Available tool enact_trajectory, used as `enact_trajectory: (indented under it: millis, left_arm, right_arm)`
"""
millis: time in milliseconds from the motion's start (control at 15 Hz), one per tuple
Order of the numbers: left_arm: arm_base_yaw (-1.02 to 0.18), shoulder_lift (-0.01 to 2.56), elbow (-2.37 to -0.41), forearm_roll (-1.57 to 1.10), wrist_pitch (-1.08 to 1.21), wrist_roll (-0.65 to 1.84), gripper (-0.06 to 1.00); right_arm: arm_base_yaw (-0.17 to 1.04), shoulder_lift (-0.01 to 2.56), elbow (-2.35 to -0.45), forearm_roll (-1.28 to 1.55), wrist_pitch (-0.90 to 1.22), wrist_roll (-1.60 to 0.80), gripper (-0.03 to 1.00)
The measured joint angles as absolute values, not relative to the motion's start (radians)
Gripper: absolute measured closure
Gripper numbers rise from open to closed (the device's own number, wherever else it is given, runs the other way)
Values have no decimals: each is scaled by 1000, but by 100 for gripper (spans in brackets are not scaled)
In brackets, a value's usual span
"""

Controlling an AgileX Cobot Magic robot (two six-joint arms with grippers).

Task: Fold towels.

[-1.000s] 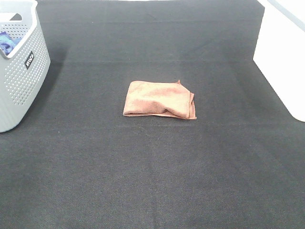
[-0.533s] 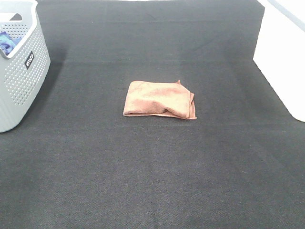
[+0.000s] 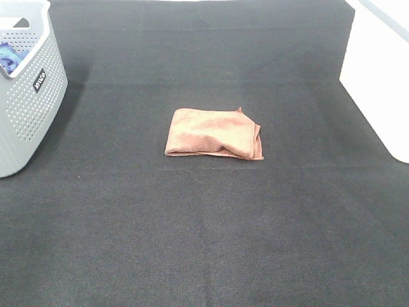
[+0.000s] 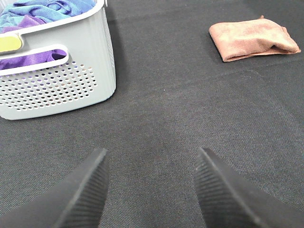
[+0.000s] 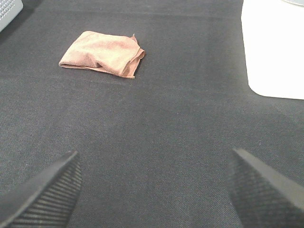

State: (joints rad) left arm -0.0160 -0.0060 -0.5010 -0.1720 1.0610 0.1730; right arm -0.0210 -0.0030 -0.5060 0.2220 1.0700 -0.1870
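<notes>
black fingers (image 4: 85,190) — ribbed, wedge-shaped pads on both arms.

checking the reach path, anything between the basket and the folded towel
Nothing: only bare black mat lies between the basket and the towel, shown in the exterior high view.

A folded, salmon-orange terry-cloth towel (image 3: 214,133) with a soft, nubby, matt pile is seen at the centre. It is laid on a black woven fabric table covering (image 3: 204,230), matt and finely textured throughout. At nine to ten o'clock, a pale grey perforated plastic basket (image 3: 29,96) with a smooth, faintly satin finish is shown; soft blue and purple cloths (image 4: 42,12) are held inside it. At two o'clock, a smooth white matt bin (image 3: 377,70), apparently plastic, is seen. Black gripper fingers (image 4: 83,190), finely ribbed and rubber-like, are visible in the wrist views.
</notes>
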Motion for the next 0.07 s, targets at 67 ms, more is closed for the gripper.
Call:
enact_trajectory:
  millis: [67]
  left_arm:
    - [-16, -6, -501, -172, 1061, 173, 41]
  right_arm:
    - [-21, -3, -506, 222, 1070, -187, 18]
